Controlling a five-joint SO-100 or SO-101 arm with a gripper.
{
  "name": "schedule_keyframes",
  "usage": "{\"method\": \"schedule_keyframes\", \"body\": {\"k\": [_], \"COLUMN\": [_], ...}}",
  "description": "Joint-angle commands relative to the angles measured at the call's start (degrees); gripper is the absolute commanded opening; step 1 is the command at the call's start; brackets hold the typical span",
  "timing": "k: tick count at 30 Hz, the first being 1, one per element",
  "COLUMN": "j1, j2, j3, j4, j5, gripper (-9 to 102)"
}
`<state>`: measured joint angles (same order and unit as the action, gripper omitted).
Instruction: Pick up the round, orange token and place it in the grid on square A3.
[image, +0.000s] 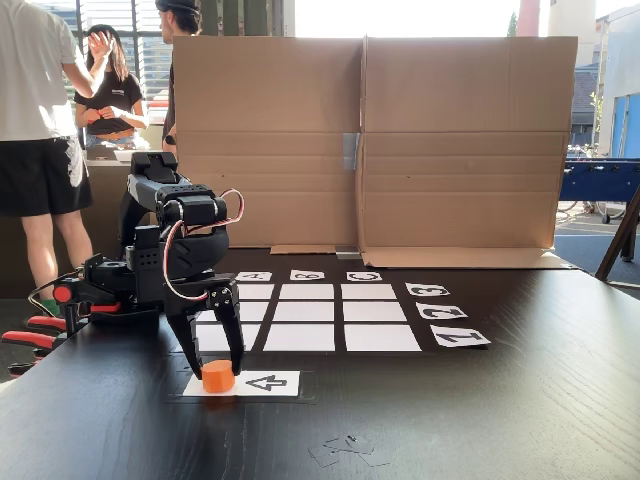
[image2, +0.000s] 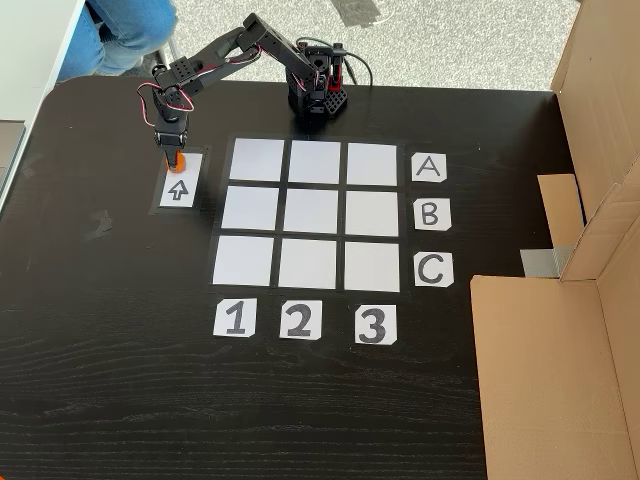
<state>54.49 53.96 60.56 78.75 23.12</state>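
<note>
Dark surface (image: 480, 420) up front, then the token (image: 218, 376): short orange cylinder, plain and smooth, standing upright with its axis vertical, on the arrow card (image: 268, 383) beside the grid (image2: 312, 214). My end effector (image: 212, 372) points straight down, fingers astride the token; grip closed on it. Square A3 (image2: 373, 164) is bare.

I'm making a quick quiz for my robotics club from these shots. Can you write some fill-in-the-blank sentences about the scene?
1. The gripper stands over the ____ token.
2. The token sits on the white card printed with a black ____.
3. The grid has ____ white squares.
4. Square A3 lies next to the card lettered ____.

Missing words: orange; arrow; nine; A
</note>
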Motion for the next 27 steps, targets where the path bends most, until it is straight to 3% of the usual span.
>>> {"method": "schedule_keyframes", "body": {"k": [1,16,21,27], "j1": [0.8,-0.3,-7.4,-23.0], "j2": [7.6,43.1,53.2,61.3], "j3": [2.5,22.5,27.5,28.1], "j4": [-0.7,-1.1,0.9,8.8], "j5": [-3.7,-19.0,-19.5,-18.8], "gripper": [-1,-1,-1,-1]}}
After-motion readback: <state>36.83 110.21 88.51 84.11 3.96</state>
